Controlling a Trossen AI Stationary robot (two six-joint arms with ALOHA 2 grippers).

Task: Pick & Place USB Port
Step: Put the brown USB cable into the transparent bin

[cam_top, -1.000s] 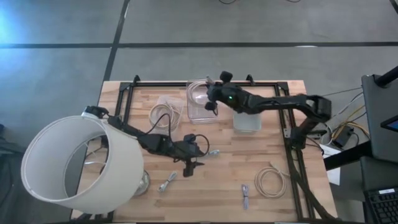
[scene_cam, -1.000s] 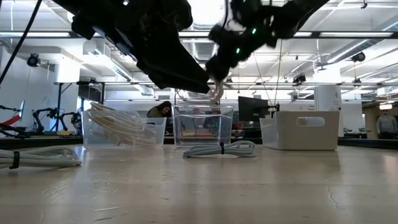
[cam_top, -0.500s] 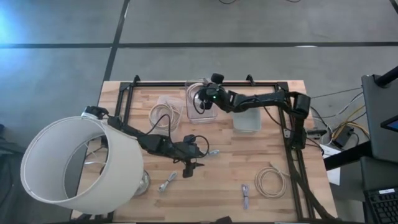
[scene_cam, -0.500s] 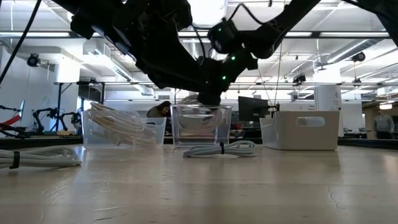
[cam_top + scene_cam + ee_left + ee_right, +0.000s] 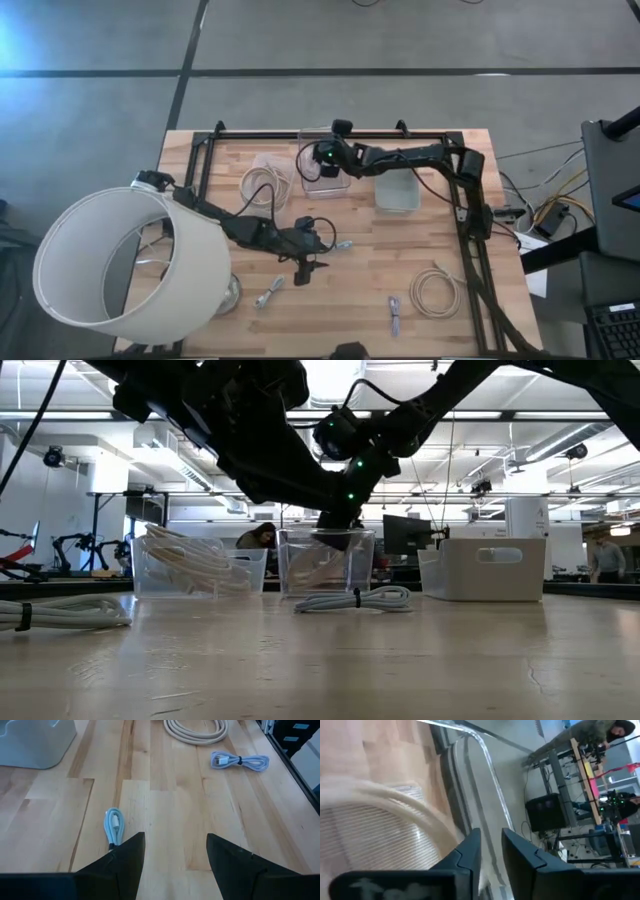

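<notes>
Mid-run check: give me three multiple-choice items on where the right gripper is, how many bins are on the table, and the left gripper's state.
1. The right gripper is:
A) over the white bin
B) at the middle clear bin
C) at the table's near edge

2. Bins on the table:
A) one
B) two
C) three

3. The left gripper is:
A) open and empty
B) shut on a cable
C) out of view

Answers:
1. B: the high view puts it at that bin.
2. C: the cable-filled clear bin, the middle clear bin and the white bin.
3. A: its wrist view shows the fingers apart, with nothing between them.
</notes>
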